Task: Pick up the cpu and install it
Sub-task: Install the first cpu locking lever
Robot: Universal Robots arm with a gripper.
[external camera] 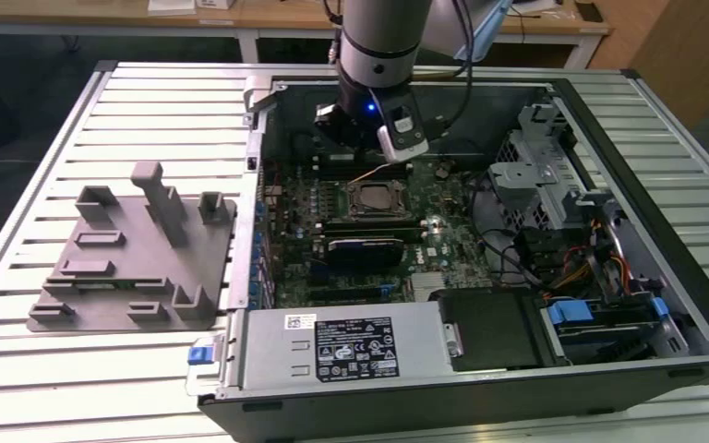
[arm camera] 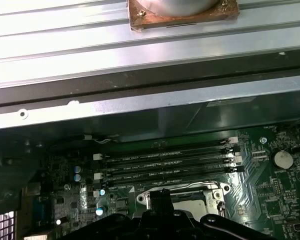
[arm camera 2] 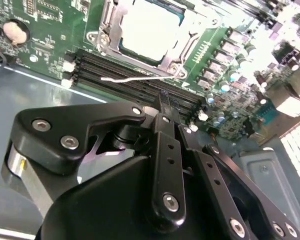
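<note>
Now the cpu (arm camera 2: 150, 27) sits in its socket; jaws' state: cannot tell.

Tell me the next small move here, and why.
Probably ease the gripper toward the thin wire lever beside the socket frame. The cpu already lies inside that frame, and the gripper hangs over the memory slots right by the lever. Whether the lever is latched, I cannot tell.

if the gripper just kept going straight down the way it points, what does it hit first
Most likely the memory slots beside the socket, not the cpu itself: in the second wrist view the gripper tips line up over those slots. Depth is hard to judge, so this is tentative.
</note>
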